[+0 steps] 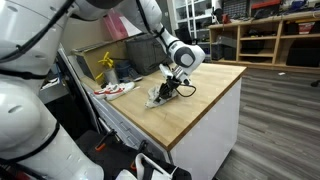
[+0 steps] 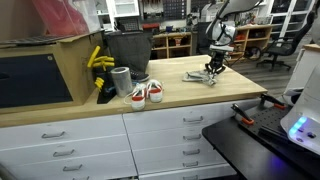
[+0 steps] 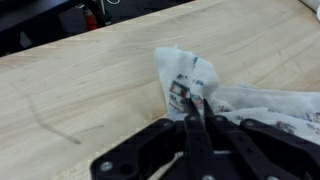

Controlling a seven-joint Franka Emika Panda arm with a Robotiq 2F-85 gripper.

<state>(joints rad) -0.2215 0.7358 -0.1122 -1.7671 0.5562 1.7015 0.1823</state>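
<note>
My gripper (image 3: pixel 198 108) is closed, its two black fingers pinched together on a fold of a white printed cloth (image 3: pixel 235 95) that lies crumpled on the wooden countertop (image 3: pixel 90 80). In both exterior views the gripper (image 1: pixel 172 88) (image 2: pixel 213 70) is down at the cloth (image 1: pixel 160 96) (image 2: pixel 200 77), which rests on the counter. The cloth spreads to the right of the fingers in the wrist view.
A pair of white and red sneakers (image 2: pixel 146 93) (image 1: pixel 113 89) lies on the counter, beside a grey cup (image 2: pixel 121 81), a dark bin (image 2: pixel 127 50) and a yellow object (image 2: pixel 97 60). A thin dark mark (image 3: pixel 55 128) lies on the wood. The counter edge (image 1: pixel 205 115) is near.
</note>
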